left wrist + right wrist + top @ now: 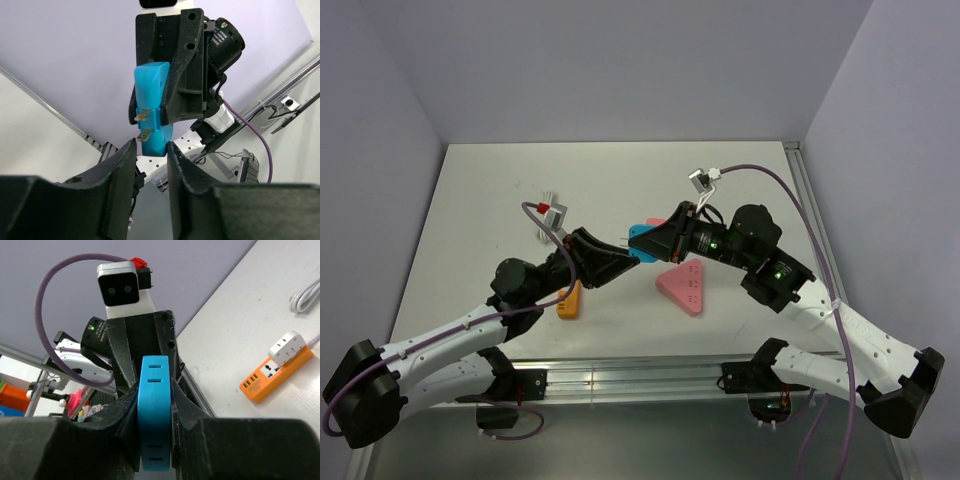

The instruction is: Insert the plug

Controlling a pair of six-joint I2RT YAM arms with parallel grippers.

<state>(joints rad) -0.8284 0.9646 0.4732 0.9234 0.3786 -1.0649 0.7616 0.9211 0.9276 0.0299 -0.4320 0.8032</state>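
Plug: the little blue plug (640, 243) hangs in the air over the table (500, 200), near the middle, right where the two arms meet nose to nose.
Right gripper: the right gripper (155, 410) is clamped on the plug, with a black finger flat against each side of it.
Left gripper: the left gripper (151, 150) faces the right one. Its fingers are drawn in narrow and sit on either side of the plug's free end. I cannot tell whether they press on it or only stand beside it.
Prongs: two metal prongs (141, 117) stick out of the plug's side, and neither gripper covers them.
Socket block: a pink triangular socket block (685, 288) lies flat on the table, near the right gripper and apart from the plug.
Power strip: an orange power strip (570, 300) lies on the table beside the left arm, with a white adapter (287, 346) sitting on it.
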